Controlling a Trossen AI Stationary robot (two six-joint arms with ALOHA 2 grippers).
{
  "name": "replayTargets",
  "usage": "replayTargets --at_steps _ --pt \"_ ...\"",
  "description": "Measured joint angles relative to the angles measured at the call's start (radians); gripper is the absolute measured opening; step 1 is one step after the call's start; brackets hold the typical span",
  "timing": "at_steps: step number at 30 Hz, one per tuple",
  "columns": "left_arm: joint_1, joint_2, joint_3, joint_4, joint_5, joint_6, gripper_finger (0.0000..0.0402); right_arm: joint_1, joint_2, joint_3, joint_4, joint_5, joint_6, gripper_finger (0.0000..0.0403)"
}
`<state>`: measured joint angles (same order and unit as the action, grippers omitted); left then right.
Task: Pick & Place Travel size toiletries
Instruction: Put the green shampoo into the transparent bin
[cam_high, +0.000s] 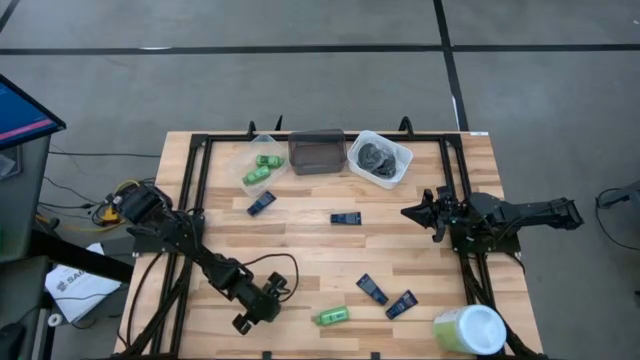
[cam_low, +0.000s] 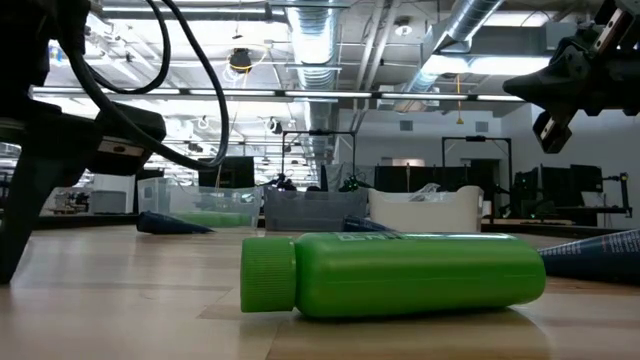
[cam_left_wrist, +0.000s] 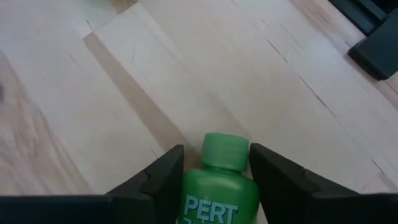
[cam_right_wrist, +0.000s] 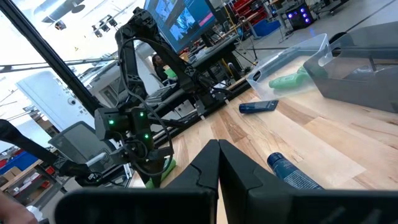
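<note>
The wooden table (cam_high: 300, 250) is framed by black rails, with three tubs lined along its far edge: a clear tub (cam_high: 258, 160) holding two green bottles, a dark tub (cam_high: 317, 152), and a white tub (cam_high: 380, 158) holding dark grey lumps. A large pale green-and-white cylinder (cam_high: 468, 329) is seen at the near right corner. Dark blue sachets (cam_high: 346, 218) are scattered over the middle and near part of the table, with bare wood between them. A green bottle (cam_left_wrist: 219, 186) is lying near the near edge, and the left gripper (cam_left_wrist: 214, 180) is just short of it, to its left, fingers part open and not around the bottle. The right gripper (cam_right_wrist: 217, 163) is held above the right side, its fingers pressed together and empty.
</note>
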<state>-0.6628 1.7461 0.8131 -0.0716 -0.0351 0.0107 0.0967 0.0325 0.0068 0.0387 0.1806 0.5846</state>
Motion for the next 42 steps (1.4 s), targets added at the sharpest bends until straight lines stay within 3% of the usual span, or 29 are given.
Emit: replayTargets --at_steps 11,19,25,30,36,42 --pt "0.065 -0.080 -0.002 -0.124 -0.122 -0.070 0.0164 0.000 0.000 0.000 0.000 0.000 0.000 0.0000" --pt "0.204 -0.275 -0.002 -0.235 -0.356 -0.074 0.0166 0.000 0.000 0.000 0.000 0.000 0.000 0.0000" --pt "0.414 -0.465 -0.013 -0.273 -0.474 -0.056 0.0167 0.000 0.000 0.000 0.000 0.000 0.000 0.0000" --pt "0.645 -0.611 -0.048 -0.271 -0.498 -0.011 0.0167 0.000 0.000 0.000 0.000 0.000 0.000 0.0000" --pt "0.920 -0.711 -0.108 -0.265 -0.486 0.017 0.0167 0.000 0.000 0.000 0.000 0.000 0.000 0.0000" --pt "1.155 -0.714 -0.186 -0.196 -0.365 0.032 0.0168 0.000 0.000 0.000 0.000 0.000 0.000 0.0000"
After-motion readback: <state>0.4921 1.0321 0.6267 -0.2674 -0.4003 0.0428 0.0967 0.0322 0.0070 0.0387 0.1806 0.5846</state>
